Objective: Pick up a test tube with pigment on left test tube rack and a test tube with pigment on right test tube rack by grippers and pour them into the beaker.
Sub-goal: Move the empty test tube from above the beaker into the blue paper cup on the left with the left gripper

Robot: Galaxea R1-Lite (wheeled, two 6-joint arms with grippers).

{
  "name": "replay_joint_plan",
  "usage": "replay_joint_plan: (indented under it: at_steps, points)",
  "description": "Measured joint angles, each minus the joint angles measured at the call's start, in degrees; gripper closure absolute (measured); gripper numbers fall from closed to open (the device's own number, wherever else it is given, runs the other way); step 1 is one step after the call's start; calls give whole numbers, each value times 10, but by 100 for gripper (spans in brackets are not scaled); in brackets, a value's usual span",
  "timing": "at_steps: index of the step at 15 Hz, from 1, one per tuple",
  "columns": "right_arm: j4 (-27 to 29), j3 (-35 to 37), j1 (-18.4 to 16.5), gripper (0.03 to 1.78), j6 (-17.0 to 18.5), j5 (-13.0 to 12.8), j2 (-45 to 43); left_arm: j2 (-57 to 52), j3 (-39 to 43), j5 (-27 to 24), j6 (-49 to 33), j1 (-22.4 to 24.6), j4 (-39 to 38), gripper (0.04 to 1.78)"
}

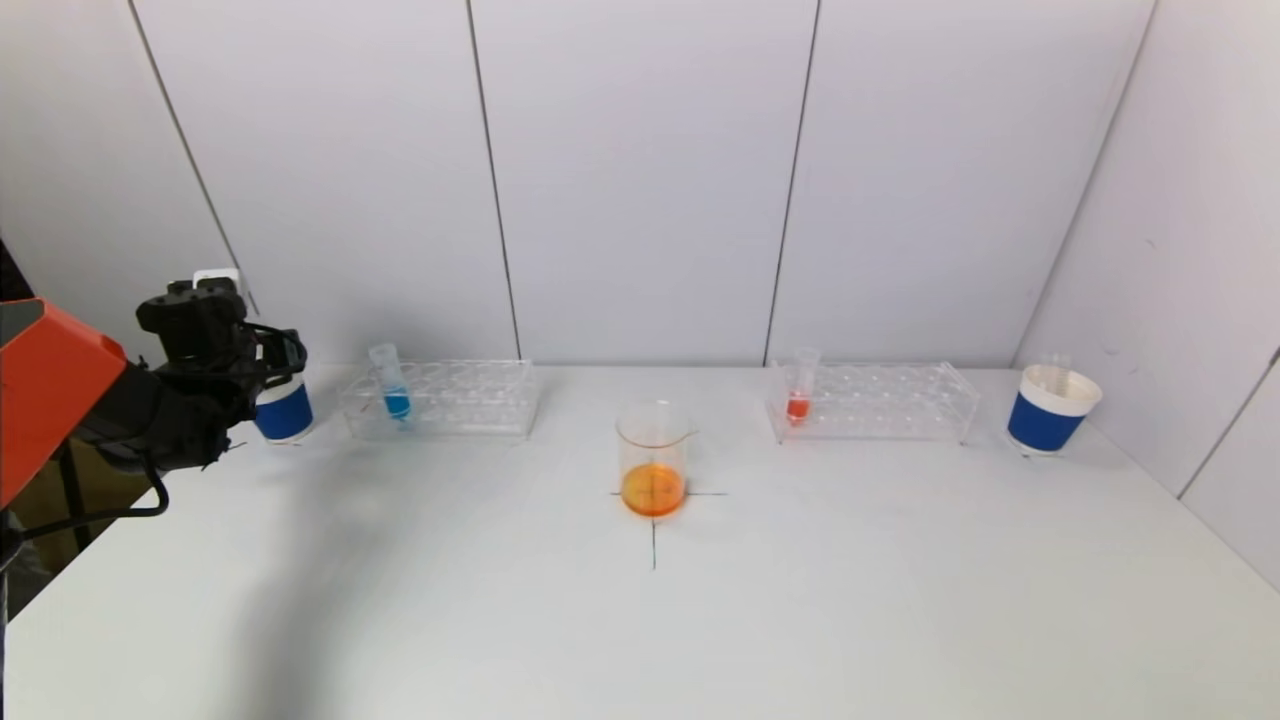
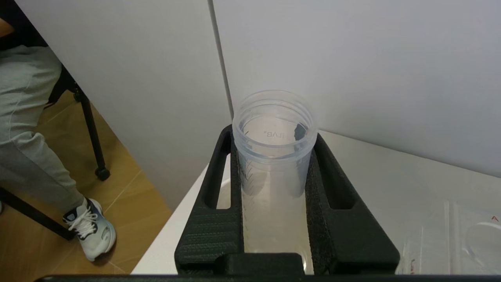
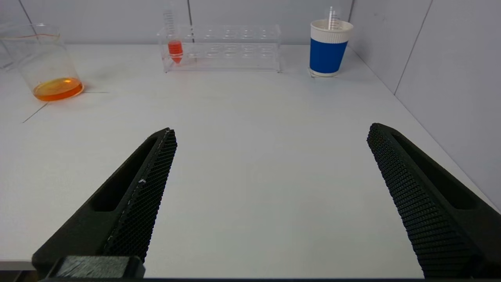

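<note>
Clear, emptied test tube (image 2: 274,156) sits clamped in the left pincer (image 2: 274,188), just above the blue cup (image 1: 283,408), likely for discarding. Right pincer (image 3: 270,188) gapes wide; red tube (image 3: 175,49) well ahead.

Walls (image 1: 640,180): pale grey panels with thin vertical seams, enclosing the table (image 1: 700,620) at back and right. Table: white, matte, evenly lit, a black cross (image 1: 654,520) marked on it. Floor (image 2: 129,196): tan wood, beyond the table's left edge. Stand leg (image 2: 92,133): black, on that floor.
</note>
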Motion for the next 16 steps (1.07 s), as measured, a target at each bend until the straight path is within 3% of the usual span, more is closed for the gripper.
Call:
replay_joint_plan:
  at_steps: [16]
  points:
    - [0,0,0,4,0,0,0,6,6,-1,-7,4,-9,136]
